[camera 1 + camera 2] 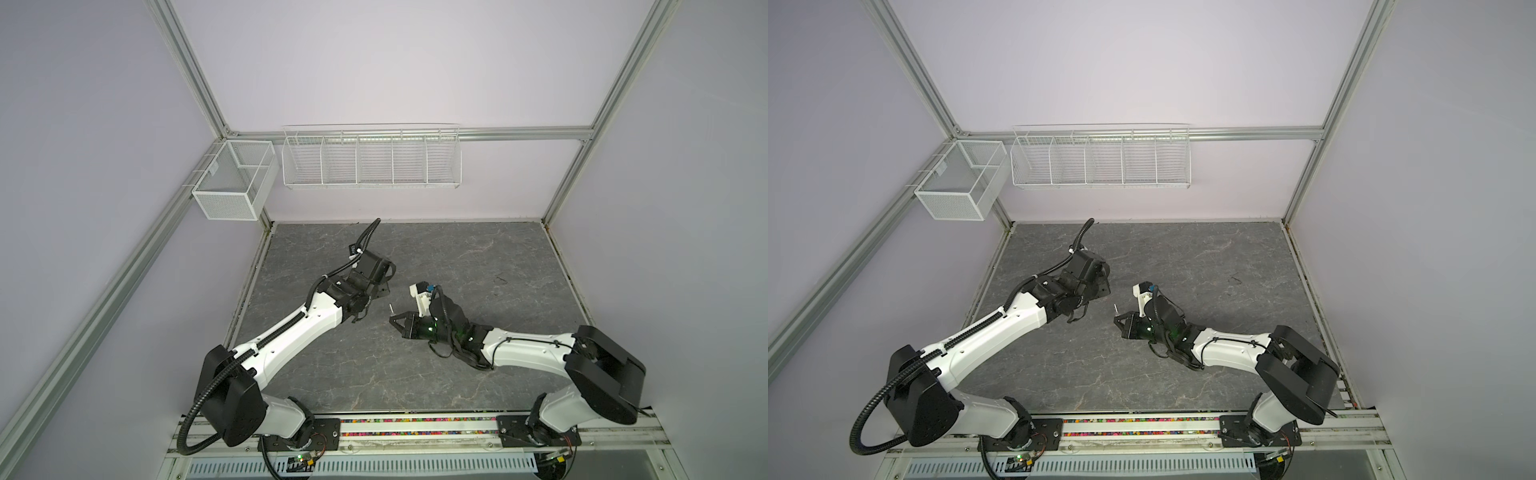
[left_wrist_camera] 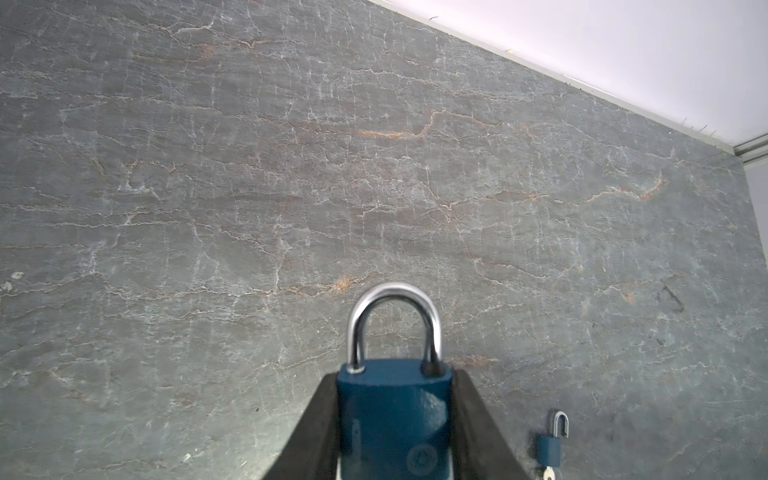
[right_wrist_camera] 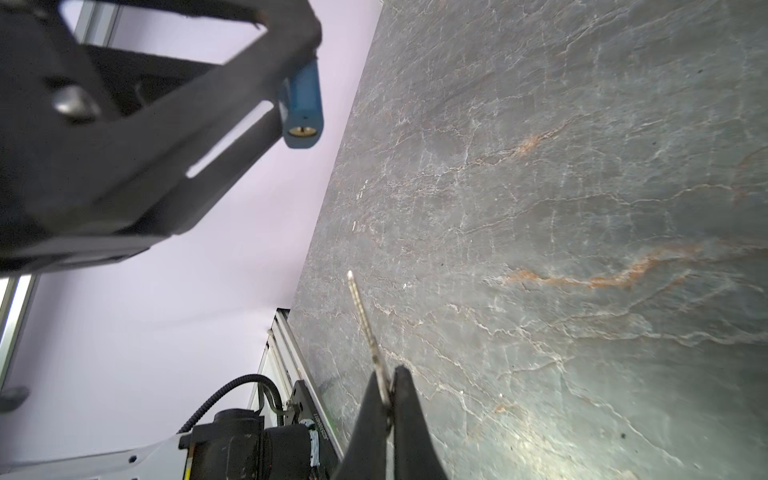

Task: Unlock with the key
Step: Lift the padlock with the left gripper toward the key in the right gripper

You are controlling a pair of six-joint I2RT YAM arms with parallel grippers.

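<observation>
Nearest, the right jaws (image 3: pixel 388 374) are clenched on the bow of 1 key (image 3: pixel 363 316). Its blade sticks out clear of them, long axis aimed roughly far-left. Beyond the tip, and apart from it, the left jaws (image 2: pixel 395 376) grasp 1 blue padlock (image 2: pixel 395 415) by its 2 narrow edges above the table (image 2: pixel 249 166). Its shackle is closed and its brass keyhole (image 3: pixel 301 131) is turned toward the key. In the right wrist view the blade's line runs close to the keyhole, so I judge the right arm should advance along that axis. A 2nd padlock (image 2: pixel 549 446) lies on the table beyond, shackle sprung.
</observation>
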